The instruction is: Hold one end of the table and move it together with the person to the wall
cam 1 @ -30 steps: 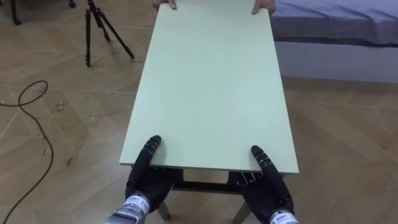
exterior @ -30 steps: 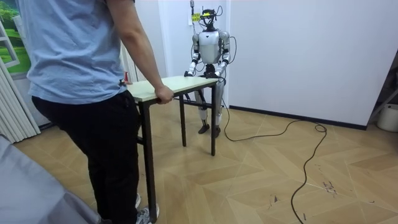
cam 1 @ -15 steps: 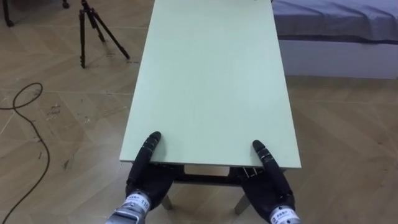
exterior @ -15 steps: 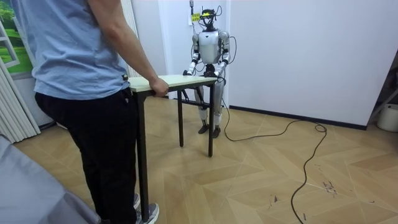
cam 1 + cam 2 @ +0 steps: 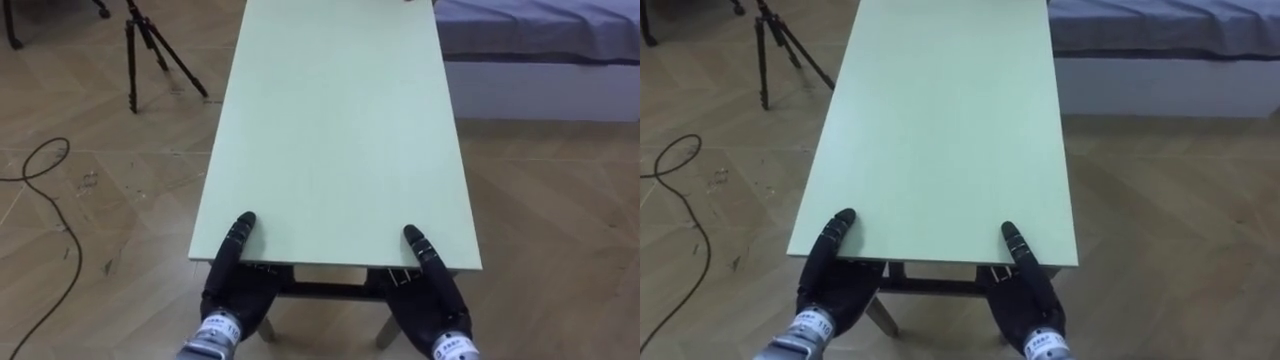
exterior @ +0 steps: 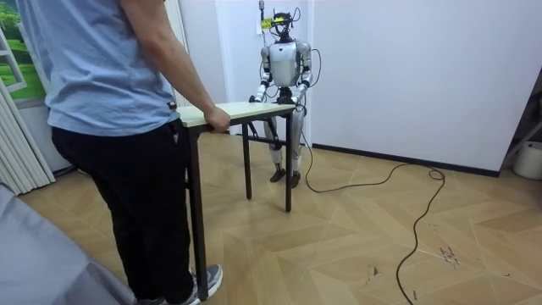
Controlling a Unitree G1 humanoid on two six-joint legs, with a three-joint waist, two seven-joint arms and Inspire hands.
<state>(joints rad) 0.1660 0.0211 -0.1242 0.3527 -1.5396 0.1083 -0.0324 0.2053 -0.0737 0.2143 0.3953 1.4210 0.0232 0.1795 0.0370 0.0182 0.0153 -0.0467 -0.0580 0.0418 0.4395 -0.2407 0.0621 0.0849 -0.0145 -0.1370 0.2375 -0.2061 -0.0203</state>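
Table (image 5: 340, 130) pale green, left hand (image 5: 238, 290) and right hand (image 5: 432, 300) clamping near edge, person (image 6: 110, 102) holding far end

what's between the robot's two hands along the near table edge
Nothing: in the left eye view the pale green table top is bare from the left hand to the right hand.
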